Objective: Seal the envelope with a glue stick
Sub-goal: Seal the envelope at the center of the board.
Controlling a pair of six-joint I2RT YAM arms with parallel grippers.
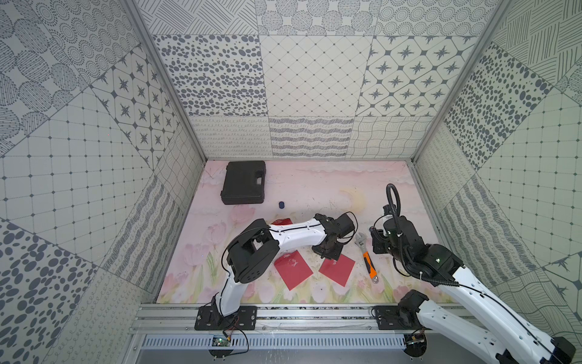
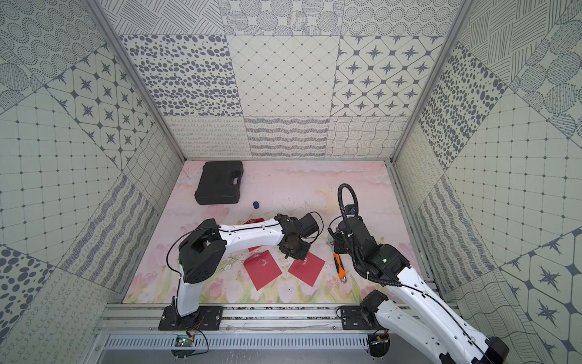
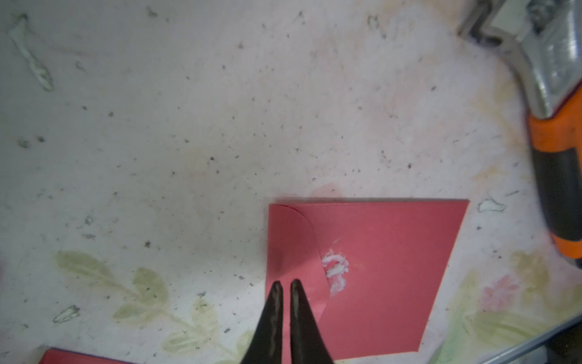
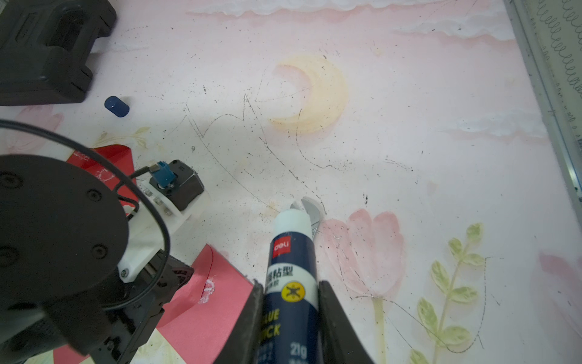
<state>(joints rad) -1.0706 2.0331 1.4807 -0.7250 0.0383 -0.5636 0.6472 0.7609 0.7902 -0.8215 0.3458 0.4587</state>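
Envelope [image 3: 378, 268] lies flat on the table [image 3: 189, 126] with its flap [image 3: 293, 245] folded down and a white glue smear [image 3: 335, 268] showing past the flap's edge, so gluing looks done. Left gripper [image 3: 286, 285], jaws closed and empty, sits over the flap. Right gripper [image 4: 290, 286] clamps the uncapped glue stick [image 4: 291, 252] off to the side; its cap [image 4: 116, 106] lies well apart. Pressing the flap firm and recapping likely remain.

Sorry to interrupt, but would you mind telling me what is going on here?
The right hand grips an uncapped blue-and-white glue stick. The left hand, shut, has its tips over the folded flap of a red paper envelope, beside a white glue smear. The dark blue cap lies near the black plastic case.
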